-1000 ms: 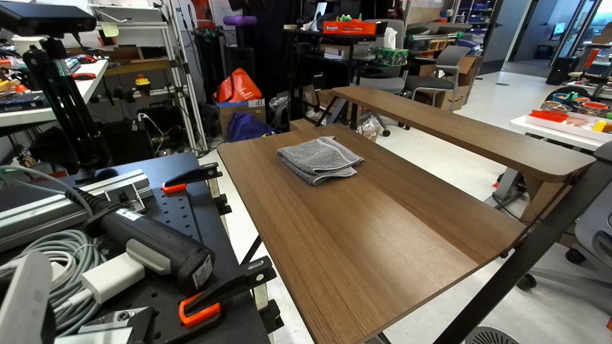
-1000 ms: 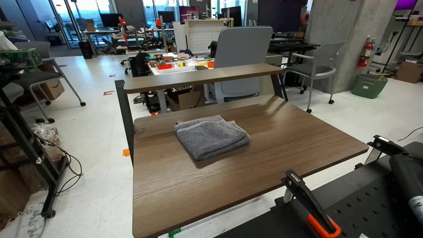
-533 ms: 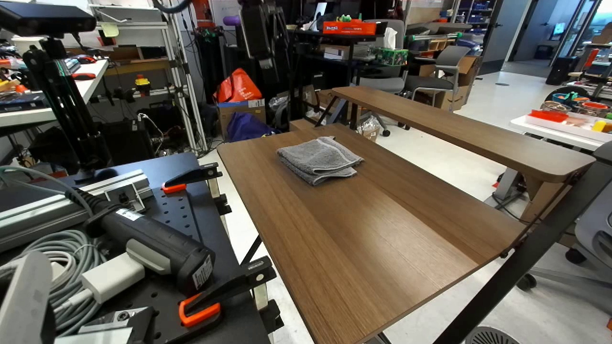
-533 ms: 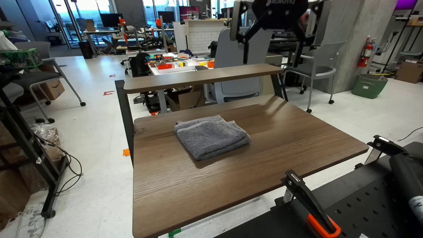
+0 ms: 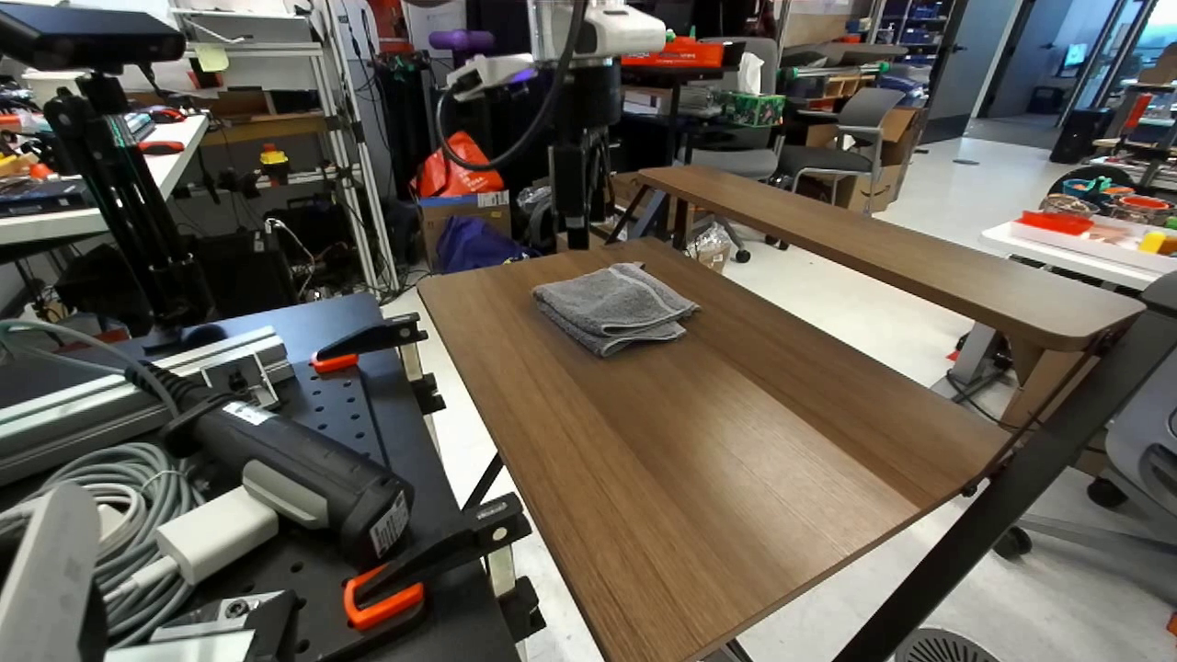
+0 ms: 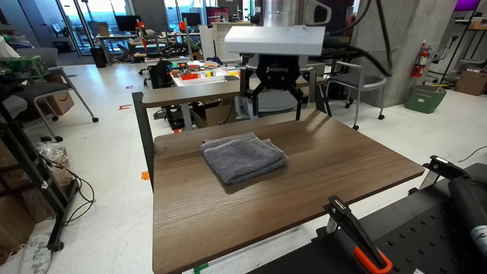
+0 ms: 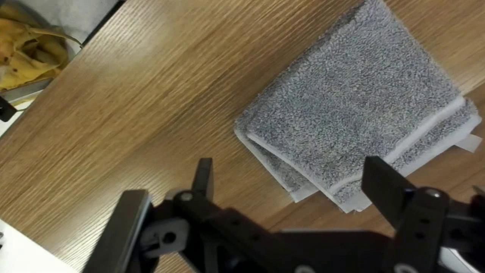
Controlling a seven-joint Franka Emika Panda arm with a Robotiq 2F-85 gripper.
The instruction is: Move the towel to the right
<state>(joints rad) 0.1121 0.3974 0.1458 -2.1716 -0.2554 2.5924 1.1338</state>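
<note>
In an exterior view: arm point(image 6: 276, 40) cut off at top; gripper point(image 6: 277, 117) hangs, jaws apart, hiding part of the far shelf point(image 6: 194, 92). Grey towel point(image 6: 243, 158) on table point(image 6: 236, 220), left half; wood runs right to the edge, black bench point(image 6: 416, 213) beyond near side. In an exterior view: gripper edge-on, gap unreadable; towel toward far end. Wrist view: one finger point(image 7: 384, 189) covers towel border; yellow item point(image 7: 34, 60) past table edge, cut off.

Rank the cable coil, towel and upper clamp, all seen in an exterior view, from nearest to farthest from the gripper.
1. Towel, on the desk.
2. Upper clamp, left of the desk in that view.
3. Cable coil, at that view's lower left.
</note>
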